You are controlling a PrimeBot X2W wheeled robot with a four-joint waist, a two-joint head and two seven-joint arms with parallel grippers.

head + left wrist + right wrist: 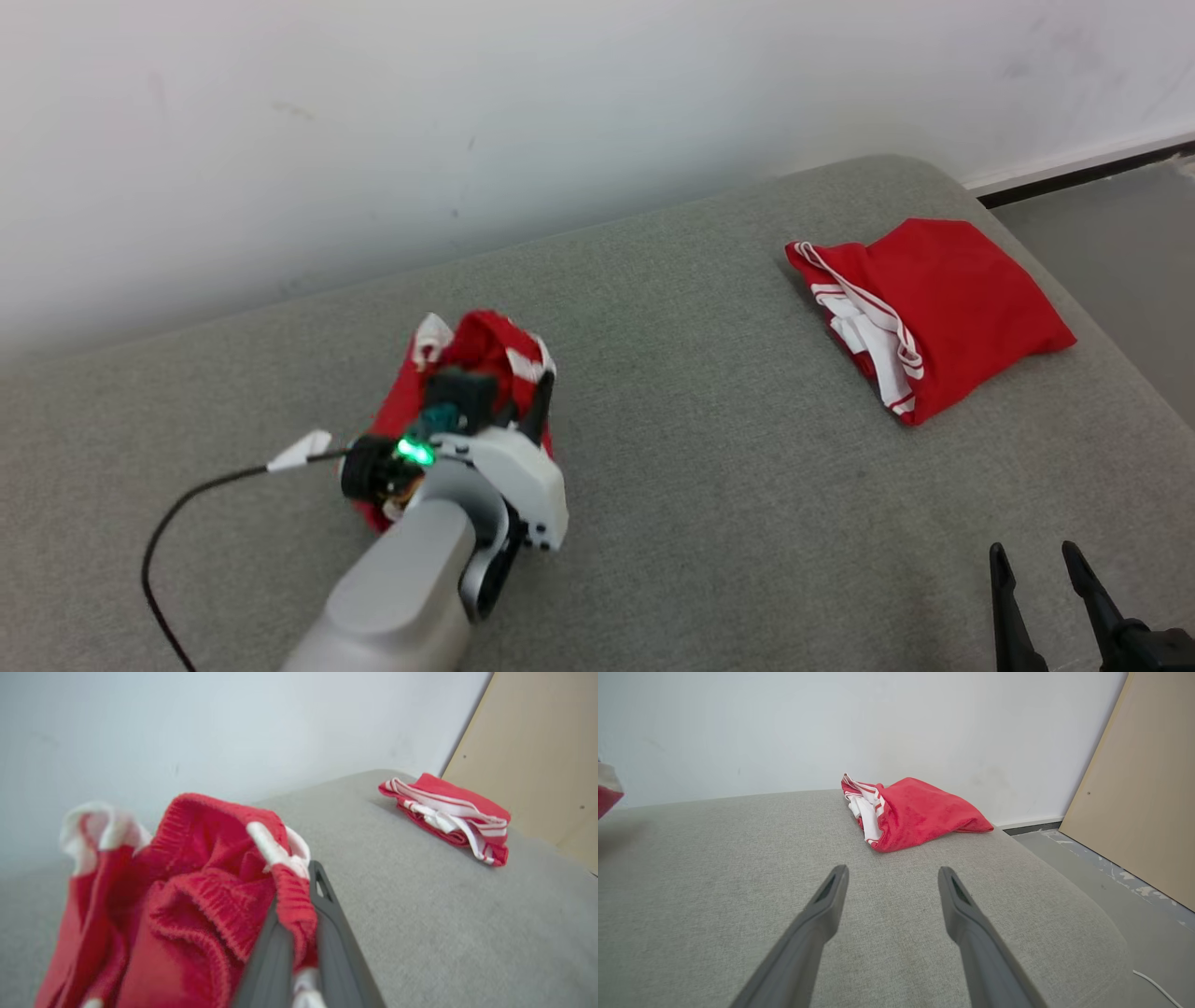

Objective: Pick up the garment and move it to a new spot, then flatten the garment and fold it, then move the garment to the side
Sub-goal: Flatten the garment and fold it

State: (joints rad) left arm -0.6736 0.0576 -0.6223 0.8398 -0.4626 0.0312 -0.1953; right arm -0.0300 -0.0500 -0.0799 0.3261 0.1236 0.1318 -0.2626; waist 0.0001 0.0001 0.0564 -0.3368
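Left wrist view: the left gripper (299, 905) is clamped on a ribbed red hem of the crumpled garment (187, 891), which bunches beside its fingers, to this view's left, on the grey cushion (444, 914). The heap has no clear long axis. The right gripper (892, 877) hangs with jaws apart, well away, nearer the folded garment (920, 812). Two red garments, two grippers.
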